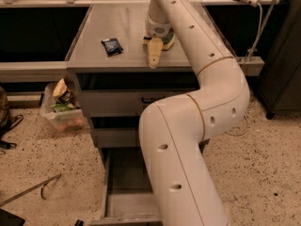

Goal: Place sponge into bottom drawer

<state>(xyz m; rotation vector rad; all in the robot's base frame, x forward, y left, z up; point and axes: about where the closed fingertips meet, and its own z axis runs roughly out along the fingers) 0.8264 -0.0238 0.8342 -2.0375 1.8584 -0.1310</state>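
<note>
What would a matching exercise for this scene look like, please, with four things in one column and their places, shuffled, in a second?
Things:
1. gripper
2. dark blue packet
3. bottom drawer
4. plastic bin

Places:
A. on the speckled floor, left of the drawers
B. pulled open, lowest of the three
C. down at the sponge, near the front edge of the cabinet top
D. lying on the cabinet top, left of the sponge

Pairs: 1-C, 2-D, 3-B, 4-A.
</note>
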